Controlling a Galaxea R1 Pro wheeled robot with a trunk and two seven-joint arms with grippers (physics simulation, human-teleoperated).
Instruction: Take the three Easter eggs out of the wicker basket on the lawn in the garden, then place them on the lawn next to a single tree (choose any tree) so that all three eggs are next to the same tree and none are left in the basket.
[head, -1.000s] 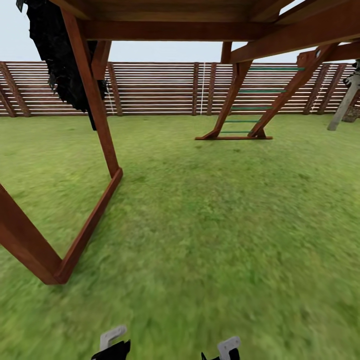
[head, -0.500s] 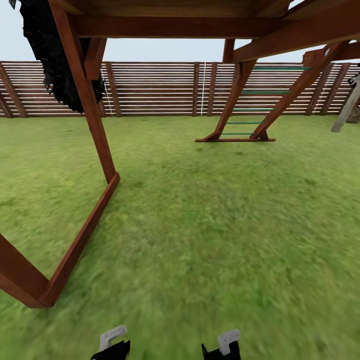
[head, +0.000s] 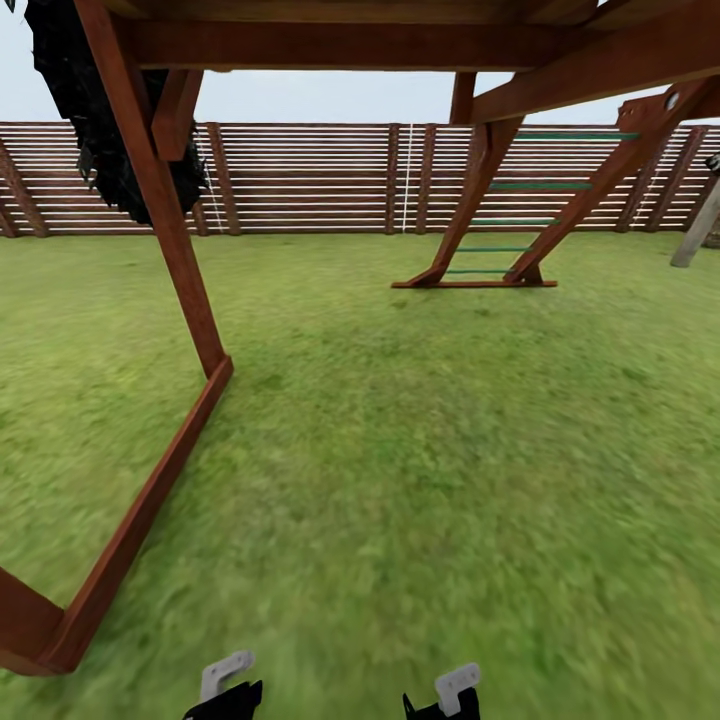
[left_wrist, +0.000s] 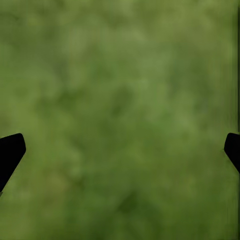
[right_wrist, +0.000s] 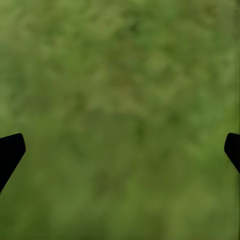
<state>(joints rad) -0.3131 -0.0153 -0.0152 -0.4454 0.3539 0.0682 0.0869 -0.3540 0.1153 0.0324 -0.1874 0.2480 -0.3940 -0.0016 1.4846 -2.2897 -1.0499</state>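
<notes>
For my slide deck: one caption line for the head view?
Robot under the wooden playset, facing open lawn and slat fence, both tools low.

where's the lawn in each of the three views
Head view: the lawn runs from the slat fence down to the bottom edge, under the wooden playset frame.
Left wrist view: lawn behind the open left hand.
Right wrist view: lawn behind the open right hand.
Shared landmark: the grass itself.

Both arms end in black housings topped by pale grey bracket plates, and each wrist camera catches two black, blunt-tipped fingers
</notes>
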